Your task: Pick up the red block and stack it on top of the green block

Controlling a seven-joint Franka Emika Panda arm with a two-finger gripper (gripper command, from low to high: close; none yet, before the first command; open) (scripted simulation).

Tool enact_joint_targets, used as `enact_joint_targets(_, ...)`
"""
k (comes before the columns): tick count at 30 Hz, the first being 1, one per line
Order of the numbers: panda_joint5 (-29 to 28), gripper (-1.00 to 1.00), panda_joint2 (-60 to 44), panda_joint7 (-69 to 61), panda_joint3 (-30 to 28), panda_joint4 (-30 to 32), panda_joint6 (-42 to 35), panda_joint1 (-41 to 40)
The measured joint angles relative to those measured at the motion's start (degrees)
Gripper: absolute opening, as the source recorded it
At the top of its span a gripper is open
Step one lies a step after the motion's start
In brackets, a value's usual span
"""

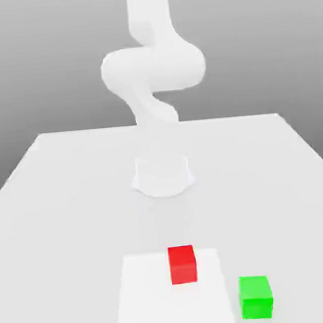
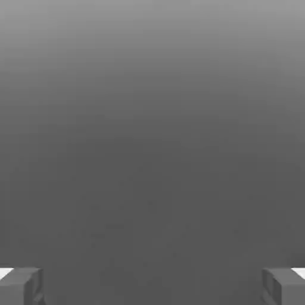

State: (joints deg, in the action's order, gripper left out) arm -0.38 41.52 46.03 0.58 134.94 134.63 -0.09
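Observation:
The red block (image 1: 182, 264) rests on the table near its front edge, on a paler square patch (image 1: 152, 303). The green block (image 1: 255, 297) sits on the table to the exterior view's right of the red one and a bit nearer the front, with a clear gap between them. In the hand view my gripper (image 2: 152, 286) is open, its grey fingertips (image 2: 24, 286) standing wide apart against a plain grey background with nothing between them. The white arm (image 1: 153, 68) rises from its base (image 1: 163, 174) and runs up past the top of the exterior view.
The white table (image 1: 57, 201) stretches wide on both sides of the arm's base. Both blocks lie close to the table's front edge.

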Motion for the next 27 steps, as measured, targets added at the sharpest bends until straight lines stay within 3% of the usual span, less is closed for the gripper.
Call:
enact_joint_targets(18, 0.19, 0.0, -38.63, -0.85, 2.11, 26.01, 25.15, 0.88)
enact_joint_targets(25, -1.29, 0.0, -53.15, 0.21, 0.73, 25.29, 37.25, 1.89)
enact_joint_targets(26, -1.47, -1.0, -54.28, 0.33, 0.54, 25.14, 38.22, 2.04)
enact_joint_targets(27, -1.47, -1.0, -54.28, 0.33, 0.54, 25.14, 38.22, 2.04)
